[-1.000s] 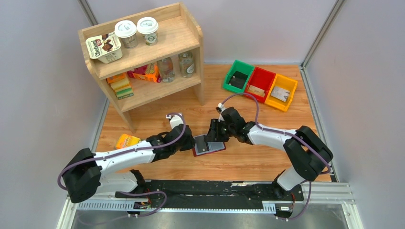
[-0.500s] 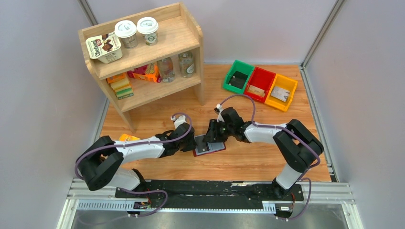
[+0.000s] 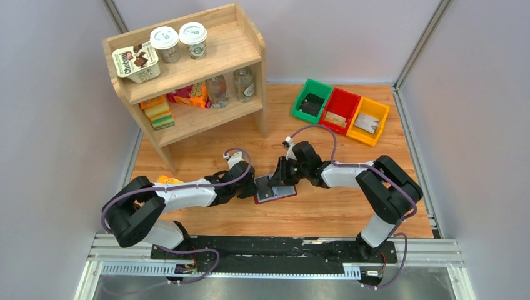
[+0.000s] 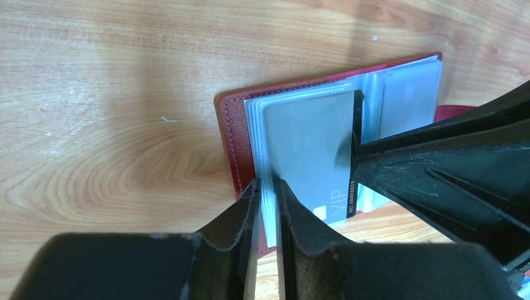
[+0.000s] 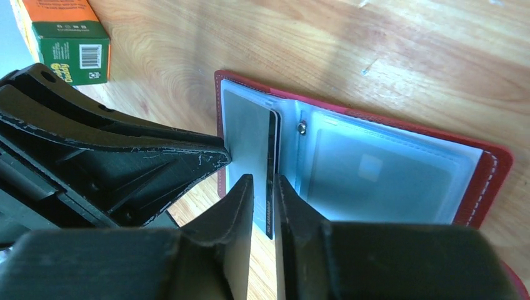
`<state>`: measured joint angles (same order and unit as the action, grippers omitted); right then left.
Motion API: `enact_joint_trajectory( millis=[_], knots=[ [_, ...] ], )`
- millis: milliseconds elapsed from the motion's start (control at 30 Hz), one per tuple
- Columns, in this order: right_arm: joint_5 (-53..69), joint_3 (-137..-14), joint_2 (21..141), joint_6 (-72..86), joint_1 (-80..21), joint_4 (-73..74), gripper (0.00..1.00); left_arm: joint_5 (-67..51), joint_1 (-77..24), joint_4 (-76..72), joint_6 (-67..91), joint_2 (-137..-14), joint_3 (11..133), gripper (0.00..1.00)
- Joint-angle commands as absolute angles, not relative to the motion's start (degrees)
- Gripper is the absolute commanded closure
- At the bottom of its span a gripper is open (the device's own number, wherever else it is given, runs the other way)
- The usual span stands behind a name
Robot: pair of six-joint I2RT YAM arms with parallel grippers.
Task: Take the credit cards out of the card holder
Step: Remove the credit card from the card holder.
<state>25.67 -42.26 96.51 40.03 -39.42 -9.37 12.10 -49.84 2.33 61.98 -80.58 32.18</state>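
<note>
left pincer (image 3: 251,187) + right pincer (image 3: 279,180) | top: both narrowed over last second, closing in on open card holder (image 3: 275,195), extraction likely starting | left wrist: clamped on clear sleeve (image 4: 257,144) edge, pinning holder | right wrist: nipping black-edged credit card (image 5: 247,134), card between jaws, partly in sleeve

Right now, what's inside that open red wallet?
The card holder holds clear sleeves; a grey card, black-edged, tops the left stack. Sleeves beneath it are covered; the right sleeve's contents are too hazy to tell.
</note>
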Motion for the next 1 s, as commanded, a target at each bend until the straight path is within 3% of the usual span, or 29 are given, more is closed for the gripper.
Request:
enact_joint_trajectory(
  millis=[0, 267, 700, 967],
  knots=[
    [30.6, -40.4, 96.5, 41.7, -38.3, -17.1, 0.85, 12.0, -49.9, 4.4, 62.5, -83.4, 31.1, 0.81],
    [34.1, -38.1, 96.8, 43.1, -36.7, -23.4, 1.0, 11.6, -49.9, 4.4, 62.3, -85.1, 31.6, 0.98],
    [34.1, -36.9, 96.9, 41.3, -33.1, -21.0, 1.0, 10.9, -49.8, 4.4, 62.3, -87.6, 32.3, 1.0],
    [35.3, -38.2, 100.0, 41.6, -33.2, -21.0, 0.87, 10.2, -49.9, 4.1, 61.8, -88.5, 32.9, 1.0]
  ],
)
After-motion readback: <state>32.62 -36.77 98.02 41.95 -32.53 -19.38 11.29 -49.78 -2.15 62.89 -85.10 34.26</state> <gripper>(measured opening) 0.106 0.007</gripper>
